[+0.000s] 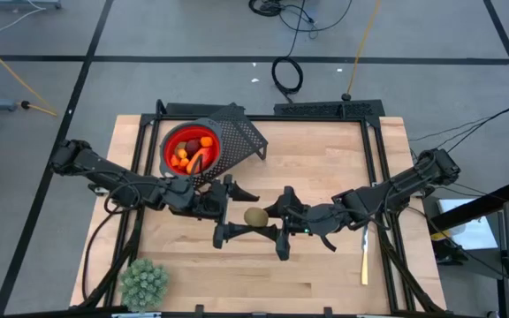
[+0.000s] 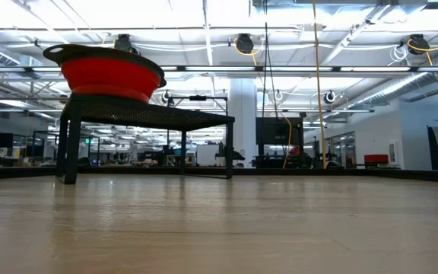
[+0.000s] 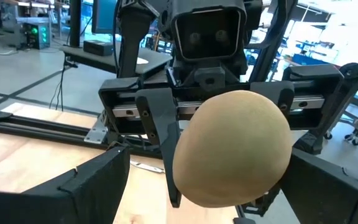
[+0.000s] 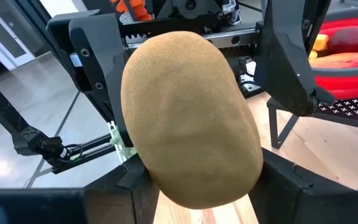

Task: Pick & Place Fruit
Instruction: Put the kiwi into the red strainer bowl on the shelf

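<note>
A brownish-green oval fruit [image 1: 254, 216] hangs in mid-air above the middle of the table, between my two grippers, which face each other. My right gripper [image 1: 274, 221] comes in from the table's right and is shut on the fruit [image 4: 191, 118]. My left gripper [image 1: 237, 214] comes from the left and is open wide. Its fingers [image 4: 95, 62] stand on either side of the fruit [image 3: 235, 149] and do not touch it. A red bowl [image 1: 193, 146] with several orange and dark red fruit pieces sits on a black mesh stand [image 1: 241, 132] at the far left. My right gripper pinches the oval fruit by its two opposite sides [image 4: 145, 165] between its two fingers [image 3: 160, 130]. The fingers reach in about level from the table's right. The fruit is lifted clear of the table.
A pale green spiky plant [image 1: 144, 283] stands at the near left corner. A thin yellow strip [image 1: 364, 261] lies near the right edge. The red bowl [image 2: 111, 76] rides high on its stand [image 2: 147, 114]. Bare wood [image 1: 237, 274] lies below the grippers.
</note>
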Controlling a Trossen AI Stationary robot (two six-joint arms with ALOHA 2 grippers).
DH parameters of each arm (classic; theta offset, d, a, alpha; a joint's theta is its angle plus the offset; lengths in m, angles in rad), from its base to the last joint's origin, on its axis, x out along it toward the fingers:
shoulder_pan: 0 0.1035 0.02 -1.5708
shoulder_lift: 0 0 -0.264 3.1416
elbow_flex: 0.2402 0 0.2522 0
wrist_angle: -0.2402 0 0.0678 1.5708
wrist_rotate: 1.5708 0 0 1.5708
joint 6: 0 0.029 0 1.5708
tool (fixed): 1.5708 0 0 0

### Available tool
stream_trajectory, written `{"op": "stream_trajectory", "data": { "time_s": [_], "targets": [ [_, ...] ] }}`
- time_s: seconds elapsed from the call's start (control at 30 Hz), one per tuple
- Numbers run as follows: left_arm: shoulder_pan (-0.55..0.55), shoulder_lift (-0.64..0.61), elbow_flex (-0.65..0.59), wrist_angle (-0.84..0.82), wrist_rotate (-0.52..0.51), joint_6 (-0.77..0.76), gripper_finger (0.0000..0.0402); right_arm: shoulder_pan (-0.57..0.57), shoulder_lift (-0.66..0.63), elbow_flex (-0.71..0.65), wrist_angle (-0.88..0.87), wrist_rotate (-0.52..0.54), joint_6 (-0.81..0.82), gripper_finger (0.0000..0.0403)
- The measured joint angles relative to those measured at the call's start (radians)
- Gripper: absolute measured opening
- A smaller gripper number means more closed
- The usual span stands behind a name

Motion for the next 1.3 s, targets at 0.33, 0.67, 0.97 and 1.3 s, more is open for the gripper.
{"op": "stream_trajectory", "data": {
  "time_s": [0.33,0.67,0.97,1.3],
  "targets": [
    [0.0,0.0,0.0,0.005,-0.003,0.008,0.0379,0.0,0.0,0.0,0.0,-0.002,0.017,0.0191],
    [0.001,-0.001,0.002,0.018,-0.015,0.003,0.0374,0.002,0.003,-0.002,-0.004,-0.019,0.014,0.0224],
    [0.0,-0.001,0.002,0.015,0.018,0.008,0.0275,0.001,0.003,-0.001,-0.003,-0.01,0.014,0.0226],
    [0.0,0.0,0.002,0.007,0.022,0.015,0.0177,0.002,0.002,-0.001,-0.044,-0.033,0.015,0.0241]
  ]
}}
